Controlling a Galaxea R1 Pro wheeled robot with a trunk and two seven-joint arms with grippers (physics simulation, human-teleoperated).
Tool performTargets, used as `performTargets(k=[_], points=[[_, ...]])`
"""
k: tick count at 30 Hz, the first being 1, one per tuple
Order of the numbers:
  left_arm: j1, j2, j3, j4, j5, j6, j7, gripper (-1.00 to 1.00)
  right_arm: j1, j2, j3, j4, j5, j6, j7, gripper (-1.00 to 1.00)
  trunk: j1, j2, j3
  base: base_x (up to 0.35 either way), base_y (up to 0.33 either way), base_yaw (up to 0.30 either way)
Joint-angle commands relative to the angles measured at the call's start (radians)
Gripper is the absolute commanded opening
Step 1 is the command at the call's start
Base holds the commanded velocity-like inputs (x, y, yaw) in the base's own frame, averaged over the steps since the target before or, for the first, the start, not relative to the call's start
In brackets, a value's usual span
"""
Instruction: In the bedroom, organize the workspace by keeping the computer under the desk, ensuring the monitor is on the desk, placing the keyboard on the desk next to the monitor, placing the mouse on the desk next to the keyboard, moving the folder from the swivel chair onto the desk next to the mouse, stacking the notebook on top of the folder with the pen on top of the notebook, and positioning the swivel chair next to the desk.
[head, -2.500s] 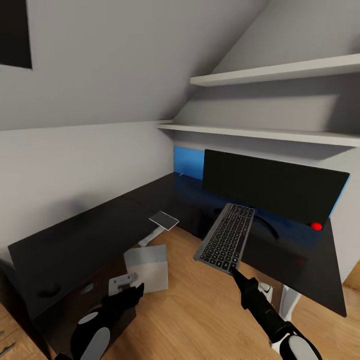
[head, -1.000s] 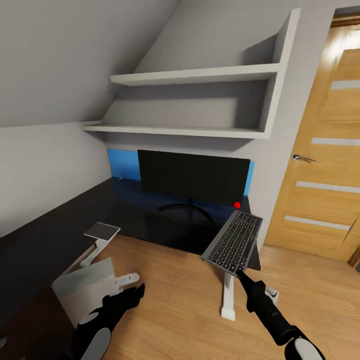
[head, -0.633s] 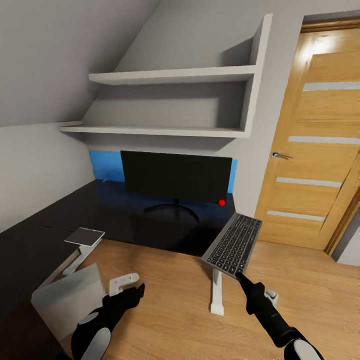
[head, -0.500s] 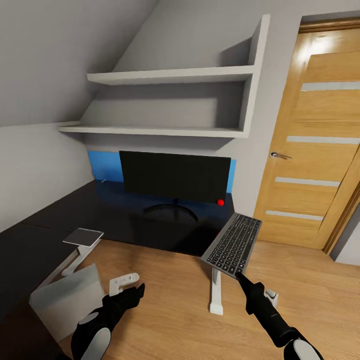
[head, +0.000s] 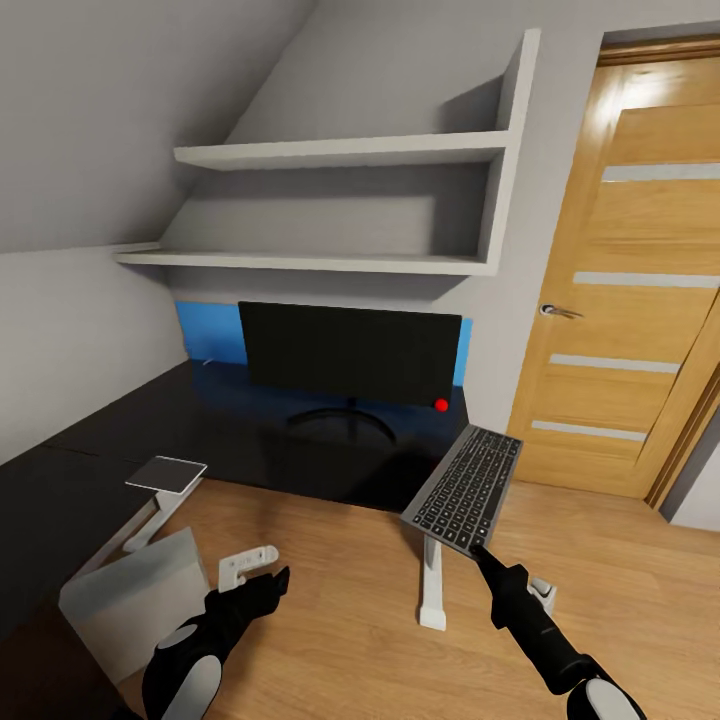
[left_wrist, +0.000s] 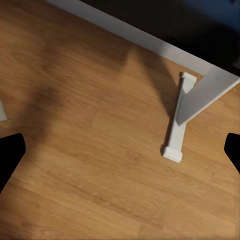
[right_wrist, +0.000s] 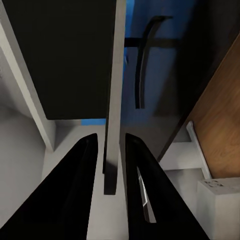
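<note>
The black monitor (head: 350, 355) stands on the glossy black desk (head: 230, 430) before its blue back panel. My right gripper (head: 478, 548) is shut on the near edge of the dark grey keyboard (head: 463, 490), holding it tilted in the air off the desk's right end. In the right wrist view the keyboard (right_wrist: 113, 115) runs edge-on between both fingers (right_wrist: 75, 195), with the monitor (right_wrist: 65, 55) beyond. A small grey notebook (head: 166, 472) lies at the desk's front edge. The light grey computer (head: 135, 600) sits on the floor at lower left. My left gripper (head: 265, 585) hangs open over the floor.
A wooden door (head: 630, 300) stands at the right. Two white wall shelves (head: 350, 150) hang above the monitor. White desk legs (head: 432, 590) rest on the wood floor; one leg foot (left_wrist: 175, 125) lies below my left gripper (left_wrist: 120, 155).
The whole view has swung right since 2.5 s ago, bringing the door into sight; in the last half second it has stayed still. The keyboard stays in my right gripper.
</note>
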Motion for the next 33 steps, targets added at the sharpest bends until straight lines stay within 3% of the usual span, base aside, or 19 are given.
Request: performTargets(k=[1,5,12,33], points=[[-0.001,0.001,-0.002,-0.001,0.010,0.000,0.010,1.00,-0.001,-0.001,0.000,0.001,-0.009,0.001,0.005,-1.00,0.000,-0.001,-0.001,0.000,0.000,0.000],[-0.001,0.001,-0.030,-0.001,0.010,0.000,0.010,1.00,-0.002,0.001,0.001,0.054,-0.006,-0.001,0.000,-1.00,0.000,-0.001,-0.001,0.000,0.000,0.000],[-0.001,0.001,-0.046,-0.001,0.011,0.000,0.012,1.00,-0.011,0.000,0.000,0.132,-0.004,-0.025,-0.002,-1.00,0.000,-0.001,-0.001,0.000,0.000,0.000],[-0.001,0.001,-0.052,-0.001,0.017,0.002,0.012,1.00,-0.013,0.001,0.000,0.147,-0.002,-0.053,-0.004,-1.00,0.000,-0.001,-0.001,0.135,0.000,0.000]])
